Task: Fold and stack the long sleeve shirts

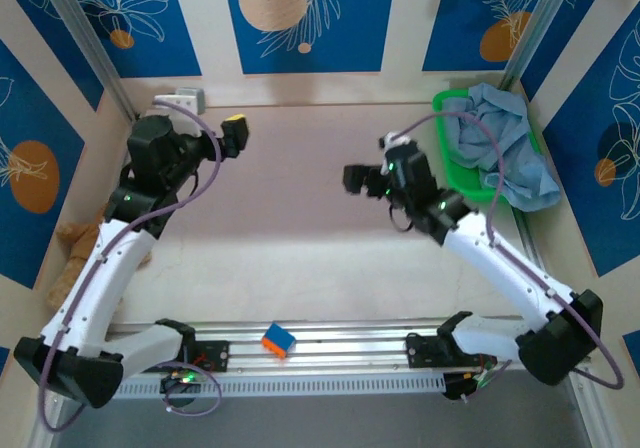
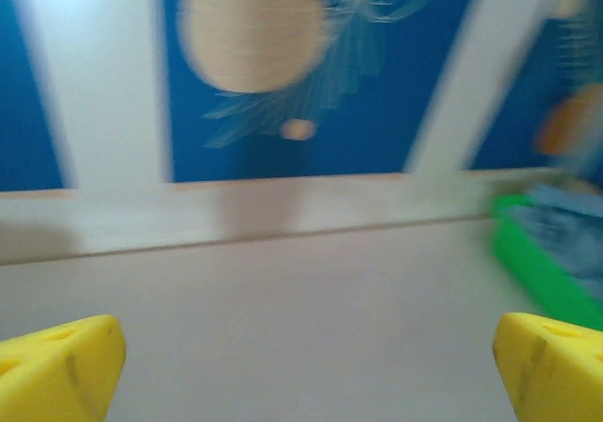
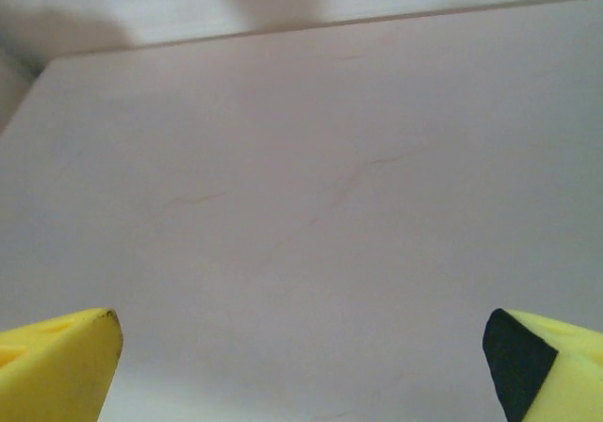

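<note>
Two arms stand at the near edge, and on the rail [image 1: 340, 343] between their bases lies a small orange-and-blue block [image 1: 279, 340]. Off to the left, beside the left arm, a bear [image 1: 75, 253] sits at the edge of the table [image 1: 290, 238].

Farther in, both grippers hang above bare table and hold nothing. The left gripper [image 1: 236, 130] is raised over the far-left part. Its yellow fingers [image 2: 57, 365] are spread wide in the wrist view and point towards the wall [image 2: 104, 83]. The right gripper [image 1: 354, 180] hovers near the middle, aimed leftward, with its fingers [image 3: 57, 365] likewise wide apart.

Farthest off, in the far right corner, the basket [image 1: 452, 158] holds the shirts [image 1: 500, 143]. They form a crumpled blue heap that spills over the basket's right rim. I cannot tell how many are in it.

Nothing looks folded or stacked yet, so the task seems to be at its start, and the step in hand is probably fetching the first shirt. The right gripper is nearer the basket. The next move likely calls for it to swing right, come down open on the top of the heap, pinch one garment and lift it clear of the rim. The thin cloth may drag a second shirt along. Once a shirt is on the open table, both grippers would be needed to spread it flat before folding.
</note>
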